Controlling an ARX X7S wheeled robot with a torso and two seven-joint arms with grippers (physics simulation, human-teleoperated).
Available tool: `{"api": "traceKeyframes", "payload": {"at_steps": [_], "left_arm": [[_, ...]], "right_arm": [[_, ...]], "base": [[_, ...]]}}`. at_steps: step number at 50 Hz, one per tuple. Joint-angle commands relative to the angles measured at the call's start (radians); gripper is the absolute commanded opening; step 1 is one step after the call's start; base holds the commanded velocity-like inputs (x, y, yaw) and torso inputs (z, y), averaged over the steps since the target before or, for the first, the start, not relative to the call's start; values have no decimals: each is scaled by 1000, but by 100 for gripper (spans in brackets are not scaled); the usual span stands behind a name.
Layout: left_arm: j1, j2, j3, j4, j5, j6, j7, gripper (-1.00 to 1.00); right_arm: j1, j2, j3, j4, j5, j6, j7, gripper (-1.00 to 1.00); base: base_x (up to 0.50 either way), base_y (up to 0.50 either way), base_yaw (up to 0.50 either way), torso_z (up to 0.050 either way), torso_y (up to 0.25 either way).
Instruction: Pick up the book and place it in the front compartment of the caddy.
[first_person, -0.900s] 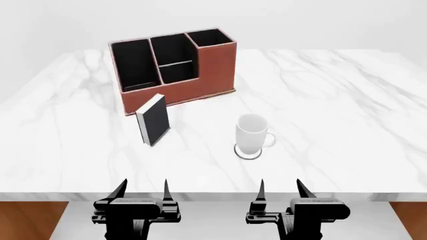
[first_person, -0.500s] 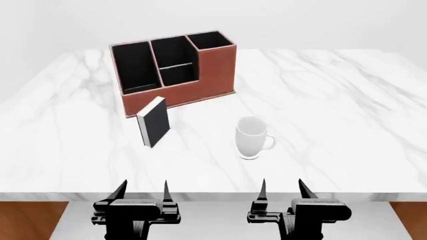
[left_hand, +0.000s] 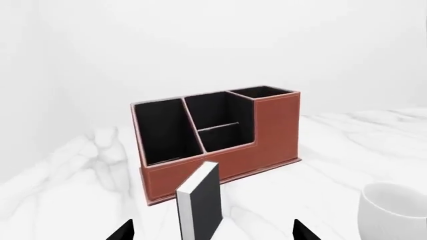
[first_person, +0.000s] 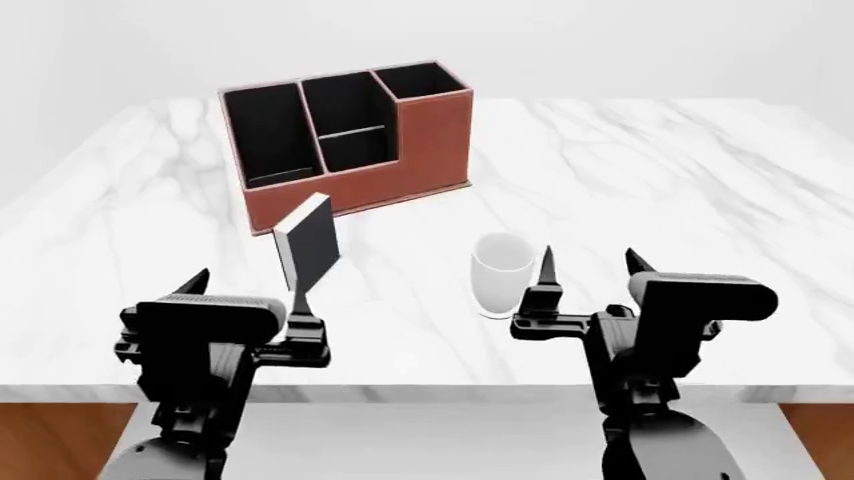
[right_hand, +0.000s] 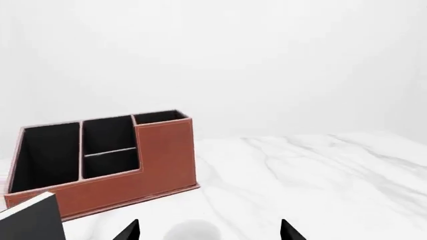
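We see both pincers spread wide, empty: left pincer, right pincer. The book stands upright on the counter, just near of the caddy, left of the mug.

No readable text, labels or numbers on any object in these views

My head camera sits high behind my two pincers and looks forward and down over the table. My left pincer camera sits low, looking straight ahead past its tips at the book close in front and the caddy farther ahead. My right pincer camera also looks ahead, low. All three views share the caddy, book and mug.
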Motion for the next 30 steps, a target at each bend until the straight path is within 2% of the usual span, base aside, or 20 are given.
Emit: {"api": "traceKeyframes", "payload": {"at_steps": [1, 8, 14, 16, 26, 30], "left_arm": [[-24, -25, -6, 83, -18, -99, -10, 100], [-25, -28, -8, 83, -25, -97, -11, 100], [-30, -33, -3, 82, -26, -98, -13, 100], [-31, -34, 1, 80, -27, -98, -13, 100], [-29, -42, 4, 85, -27, -105, -23, 100], [-31, -45, 2, 92, -30, -112, -25, 100]], "right_arm": [[48, 16, 15, -73, 50, 96, 6, 100], [61, 18, 30, -78, 104, 147, -4, 100], [57, 13, 37, -80, 116, 136, 4, 100], [56, 20, 12, -74, 71, 117, 33, 100], [54, 33, 5, -72, 90, 104, 21, 100], [56, 36, 7, -79, 106, 113, 17, 100]], "base": [[0, 0, 0, 0, 0], [0, -22, 0, 0, 0], [0, -352, 0, 0, 0], [0, 0, 0, 0, 0], [5, 0, 0, 0, 0], [407, 0, 0, 0, 0]]}}
